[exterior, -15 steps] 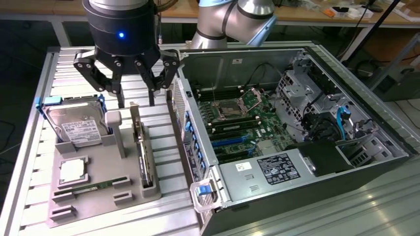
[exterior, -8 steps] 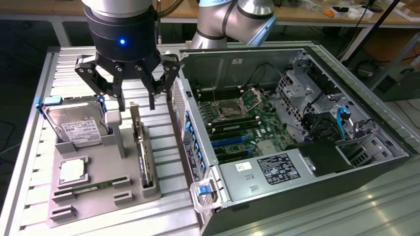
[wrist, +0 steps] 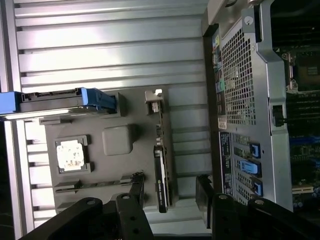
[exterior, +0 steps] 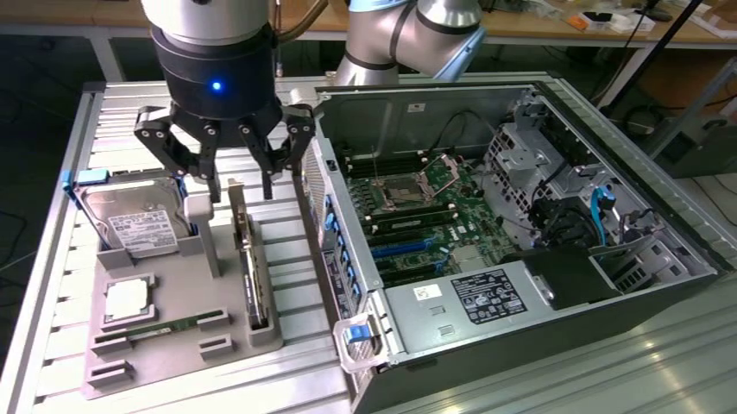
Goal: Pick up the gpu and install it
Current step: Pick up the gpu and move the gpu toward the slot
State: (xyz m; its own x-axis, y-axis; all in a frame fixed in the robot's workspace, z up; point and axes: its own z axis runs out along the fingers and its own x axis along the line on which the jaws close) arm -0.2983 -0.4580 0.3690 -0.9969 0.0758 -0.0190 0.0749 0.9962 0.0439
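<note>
While one pincer (exterior: 237,186) hangs spread above one gpu (exterior: 251,267), one computer case (exterior: 553,362) beside

Light: coming from overhead, brightening slatted table (exterior: 47,285) evenly.
Glare: streaking off slats (exterior: 645,362) at 5 o'clock, exterior view.
Shadow: darkening computer case (exterior: 553,362) interior at 3 o'clock.

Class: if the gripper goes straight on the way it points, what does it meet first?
Probably the upper edge of the gpu, standing on edge in the grey holder; the open gripper hangs above it, though depth is unclear.
</note>
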